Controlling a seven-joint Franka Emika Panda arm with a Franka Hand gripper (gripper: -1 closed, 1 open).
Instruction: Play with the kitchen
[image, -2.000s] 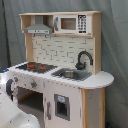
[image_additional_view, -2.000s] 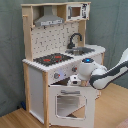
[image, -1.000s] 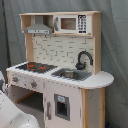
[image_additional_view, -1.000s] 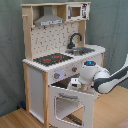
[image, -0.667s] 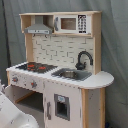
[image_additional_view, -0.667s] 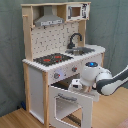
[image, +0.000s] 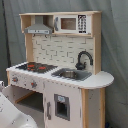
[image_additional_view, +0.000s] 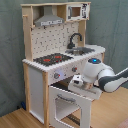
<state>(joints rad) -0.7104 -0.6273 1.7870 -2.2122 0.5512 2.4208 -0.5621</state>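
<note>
We take this to be the oven step: in the second exterior view the kitchen (image_additional_view: 60, 65) stands on a wood floor (image_additional_view: 12, 119), and its oven door (image_additional_view: 70, 102) hangs swung out sideways and partly open beneath the knobs (image_additional_view: 56, 76). The gripper (image_additional_view: 77, 81) sits at the door's top edge, just below the hob (image_additional_view: 52, 59), with the white arm (image_additional_view: 107, 79) reaching in from the second exterior view's right; we cannot tell whether its fingers are spread or clamped on the edge. Next, we judge, the door wants either a gentle swing fully out to the side or a push back shut, following the hinge's arc so the toy does not tip. In the first exterior view the faucet (image: 83, 59), sink (image: 71, 74) and microwave (image: 71, 23) stand untouched. A grey-green curtain (image_additional_view: 112, 25) backs the set.
</note>
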